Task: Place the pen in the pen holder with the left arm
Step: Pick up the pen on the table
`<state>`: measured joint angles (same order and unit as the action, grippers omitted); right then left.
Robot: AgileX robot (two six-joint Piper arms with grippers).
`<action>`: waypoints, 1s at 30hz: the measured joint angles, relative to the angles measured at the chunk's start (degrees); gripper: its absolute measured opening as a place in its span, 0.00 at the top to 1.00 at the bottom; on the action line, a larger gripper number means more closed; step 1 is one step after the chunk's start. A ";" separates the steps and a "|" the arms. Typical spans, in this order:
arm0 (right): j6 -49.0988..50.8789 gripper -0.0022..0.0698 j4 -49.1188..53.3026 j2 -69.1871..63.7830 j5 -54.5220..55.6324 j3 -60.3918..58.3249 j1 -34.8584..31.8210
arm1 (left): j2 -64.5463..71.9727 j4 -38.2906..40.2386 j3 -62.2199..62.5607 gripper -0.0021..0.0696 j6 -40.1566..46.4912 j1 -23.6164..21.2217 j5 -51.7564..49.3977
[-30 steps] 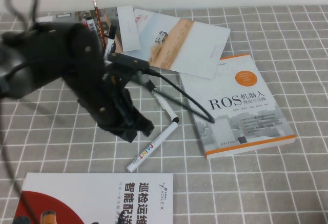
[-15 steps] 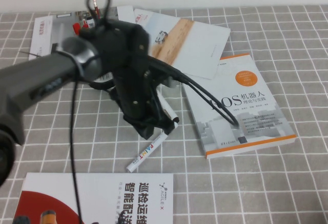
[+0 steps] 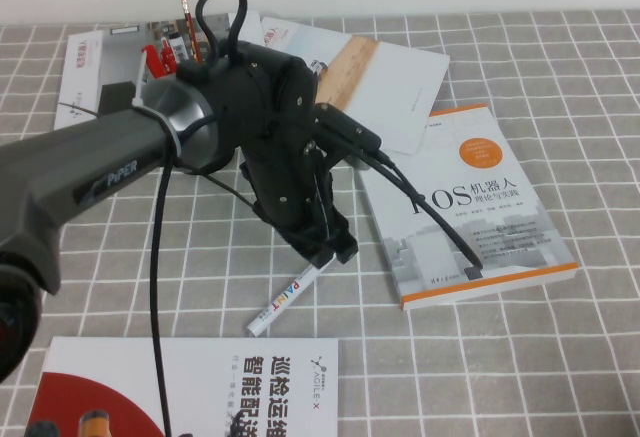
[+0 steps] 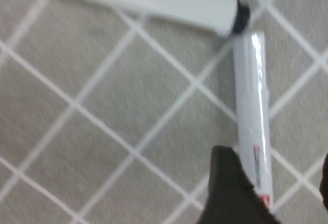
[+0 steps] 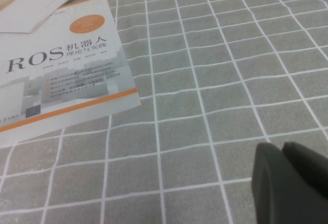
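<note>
The left gripper [image 3: 335,249] hung low over the grey checked cloth [image 3: 560,57], right at the upper end of the pen [image 3: 288,298]. In the left wrist view its dark fingers [image 4: 225,193] stood apart on either side of the pen's [image 4: 252,116] barrel, spread and not closed on it. The pen lay flat on the cloth, slanting away from the gripper toward a red and white booklet [image 3: 190,387] at the near edge. Just beyond the pen's end lay a second white marker [image 4: 154,1] with a black end, hidden under the arm in the high view. The pen holder [image 3: 175,57] stood far back on the left, with pencils in it, well apart from the pen. A ROS book [image 3: 470,207] lay to the right of the arm. The right gripper [image 5: 289,183] showed at the edge of its own view over bare cloth near that book [image 5: 56,70]; I could not tell whether it was open or shut.
</note>
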<state>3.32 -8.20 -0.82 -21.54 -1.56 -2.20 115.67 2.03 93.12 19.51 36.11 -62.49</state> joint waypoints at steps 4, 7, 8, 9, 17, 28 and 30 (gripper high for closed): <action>0.00 0.99 0.00 0.00 0.00 0.00 0.00 | 0.00 -0.34 0.00 0.50 -0.24 0.00 2.81; 0.00 0.99 0.00 0.00 0.00 0.00 0.00 | 0.61 -1.10 0.10 0.49 -1.58 0.00 2.96; 0.00 0.99 0.00 0.00 0.00 0.00 0.00 | 1.15 -1.32 0.11 0.49 -1.88 0.00 2.73; 0.00 0.99 0.00 0.00 0.00 0.00 0.00 | 1.88 -1.42 0.23 0.49 -2.12 0.00 2.55; 0.00 0.99 0.00 0.00 0.00 0.00 0.00 | 5.75 -2.03 0.23 0.49 -2.77 0.00 2.06; 0.00 0.99 0.00 0.00 0.00 0.00 0.00 | 6.40 -2.03 0.96 0.50 -3.82 0.00 1.47; 0.00 0.99 0.00 0.00 0.00 0.00 0.00 | 6.40 -2.03 0.96 0.56 -4.31 0.00 1.32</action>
<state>3.32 -8.20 -0.82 -21.54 -1.56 -2.20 122.07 0.00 94.07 15.20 36.11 -61.18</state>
